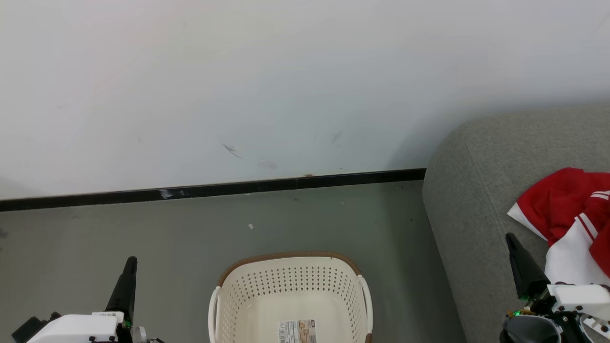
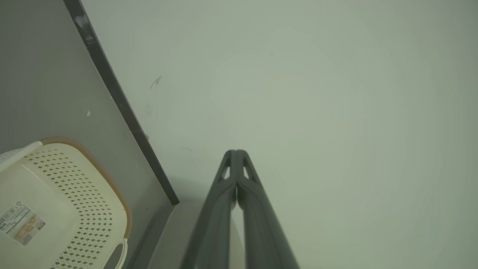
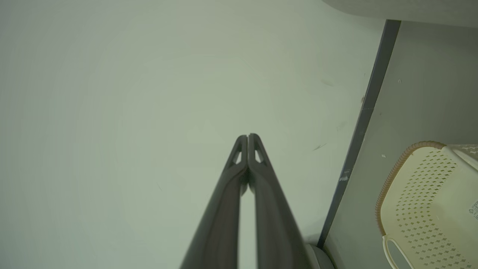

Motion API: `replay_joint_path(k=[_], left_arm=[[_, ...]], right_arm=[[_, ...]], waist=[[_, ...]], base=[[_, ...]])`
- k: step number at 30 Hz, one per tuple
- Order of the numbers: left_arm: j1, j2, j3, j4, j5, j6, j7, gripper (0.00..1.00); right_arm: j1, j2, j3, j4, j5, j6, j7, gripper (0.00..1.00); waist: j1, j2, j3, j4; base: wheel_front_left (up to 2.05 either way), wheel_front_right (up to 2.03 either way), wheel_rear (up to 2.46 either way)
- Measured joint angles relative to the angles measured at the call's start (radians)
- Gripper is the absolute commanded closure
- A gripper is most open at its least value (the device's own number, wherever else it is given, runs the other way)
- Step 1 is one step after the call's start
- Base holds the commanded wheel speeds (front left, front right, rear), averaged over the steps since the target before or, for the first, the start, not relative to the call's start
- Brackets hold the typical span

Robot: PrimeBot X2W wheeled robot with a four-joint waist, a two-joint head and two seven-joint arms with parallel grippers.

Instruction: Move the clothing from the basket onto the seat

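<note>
Basket (image 1: 290, 281) bare inside except label sticker (image 1: 296, 331). Red-and-white clothing (image 1: 567, 209) heaped on grey sofa seat (image 1: 476, 190), right of basket. Left gripper (image 1: 130, 262) left of basket, right gripper (image 1: 511, 239) right of it beside clothing; both closed, empty. Transfer looks finished; next move likely only check, arms clear of basket.

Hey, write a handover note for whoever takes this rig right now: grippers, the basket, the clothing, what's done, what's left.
Left gripper: shut, empty, beside the basket.
Right gripper: shut, empty, by the seat.
Clothing: piled on the seat. Basket: no clothing in the part shown, just its label.
Done: transfer looks complete.
Left: check the basket's hidden near end.
</note>
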Motion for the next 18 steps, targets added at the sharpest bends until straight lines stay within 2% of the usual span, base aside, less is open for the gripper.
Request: replay_joint_path(k=[18], left_arm=[[0.000,0.000,0.000,0.005,0.000,-0.005,0.000,1.00]], right_arm=[[0.000,-0.002,0.000,0.001,0.000,0.000,0.000,1.00]], waist=[[-0.0001,0.0000,0.000,0.000]], base=[[0.00,0.00,0.00]])
